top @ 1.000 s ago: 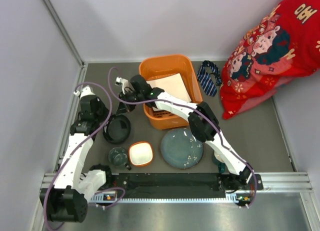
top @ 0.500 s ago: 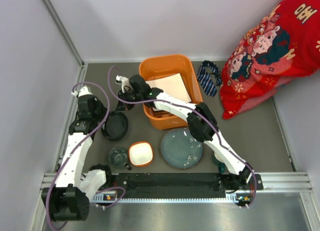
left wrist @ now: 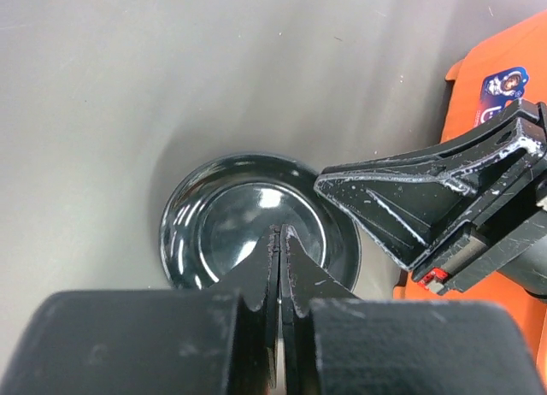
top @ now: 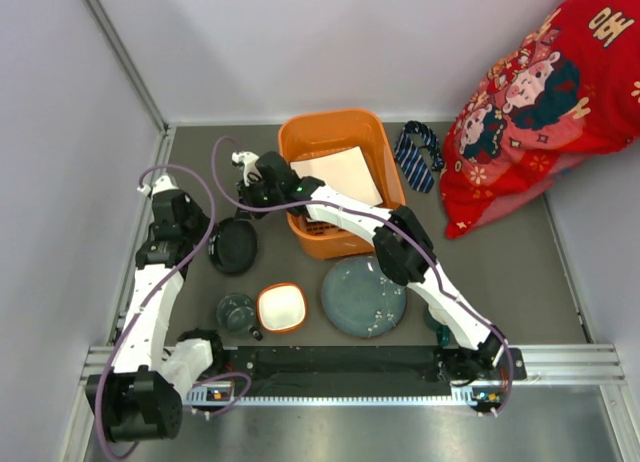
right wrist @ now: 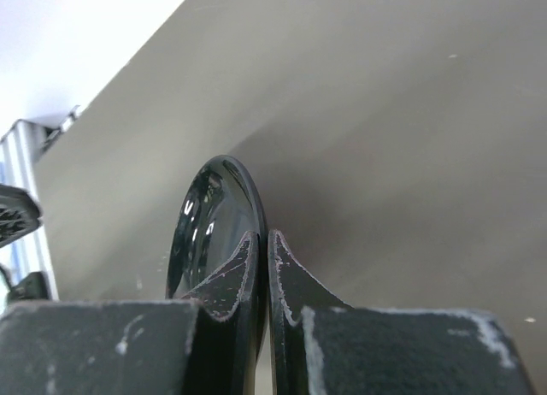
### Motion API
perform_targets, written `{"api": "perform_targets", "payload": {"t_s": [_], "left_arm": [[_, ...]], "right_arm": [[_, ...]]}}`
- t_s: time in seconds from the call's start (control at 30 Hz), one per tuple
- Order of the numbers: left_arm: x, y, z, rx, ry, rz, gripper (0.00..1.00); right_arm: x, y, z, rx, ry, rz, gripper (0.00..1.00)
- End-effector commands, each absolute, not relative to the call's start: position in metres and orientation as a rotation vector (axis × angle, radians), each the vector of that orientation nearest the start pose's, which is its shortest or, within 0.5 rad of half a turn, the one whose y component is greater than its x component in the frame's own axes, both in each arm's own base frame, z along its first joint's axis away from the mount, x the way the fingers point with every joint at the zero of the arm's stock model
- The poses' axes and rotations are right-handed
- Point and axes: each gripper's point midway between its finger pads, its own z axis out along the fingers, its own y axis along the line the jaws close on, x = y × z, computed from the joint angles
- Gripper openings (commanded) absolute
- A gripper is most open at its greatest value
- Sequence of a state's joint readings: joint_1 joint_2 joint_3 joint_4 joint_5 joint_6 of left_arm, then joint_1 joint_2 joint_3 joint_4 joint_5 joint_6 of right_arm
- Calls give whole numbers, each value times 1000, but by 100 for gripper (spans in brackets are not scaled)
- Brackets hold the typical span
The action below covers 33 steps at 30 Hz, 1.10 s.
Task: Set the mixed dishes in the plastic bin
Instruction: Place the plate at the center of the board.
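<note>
Firstly, table: grey, holds all items below except the dark dish.
- Red patterned cloth: far right corner, partly off the table.
- Bin: orange, far centre, upright.
- Blue-grey plate: flat on the table, just in front of the bin, outside it.
- White plate: inside the bin, leaning tilted.
- Dark dish: held above the table just left of the bin, outside it.
- Bowl: orange, white inside; near edge, touching or almost touching the blue-grey plate's left side.
- Cup: dark teal, just left of the bowl.
- Necktie: striped blue, right of the bin.
- Right gripper: jaws narrow, pinching the dark dish's rim on the bin side.
- Left gripper: jaws pressed together, tips over the dark dish's inside; whether they nip its near rim cannot be told.
</note>
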State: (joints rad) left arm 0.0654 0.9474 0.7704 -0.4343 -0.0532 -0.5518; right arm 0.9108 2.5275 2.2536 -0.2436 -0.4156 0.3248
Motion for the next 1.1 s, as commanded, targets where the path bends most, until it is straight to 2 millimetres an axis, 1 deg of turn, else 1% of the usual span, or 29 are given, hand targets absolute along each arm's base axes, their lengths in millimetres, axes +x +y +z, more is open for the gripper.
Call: {"api": "perform_targets", "payload": {"t_s": [0.0,0.17,0.33,0.47,0.8,0.97,1.07], "left_arm": [[310,13,192,-704,2018,-218,0],[311,14,192,-714,2015,-222,0],[310,14,190,-719,2014,-228,0],[309,13,189,-721,2015,-231,0],[306,15,187,-725,2015,-230,0],[305,15,186,-726,2017,-228,0],[305,16,187,-728,2013,-229,0]], "right_arm": [[348,555,60,-931,2210,979,0],[352,543,47,-941,2240,887,0],[348,538,38,-987,2247,798,0],[344,538,37,-1018,2237,752,0],[348,533,39,-1014,2226,664,0],[346,529,32,-1024,2247,649,0],[346,529,31,-1024,2248,651,4]]}}
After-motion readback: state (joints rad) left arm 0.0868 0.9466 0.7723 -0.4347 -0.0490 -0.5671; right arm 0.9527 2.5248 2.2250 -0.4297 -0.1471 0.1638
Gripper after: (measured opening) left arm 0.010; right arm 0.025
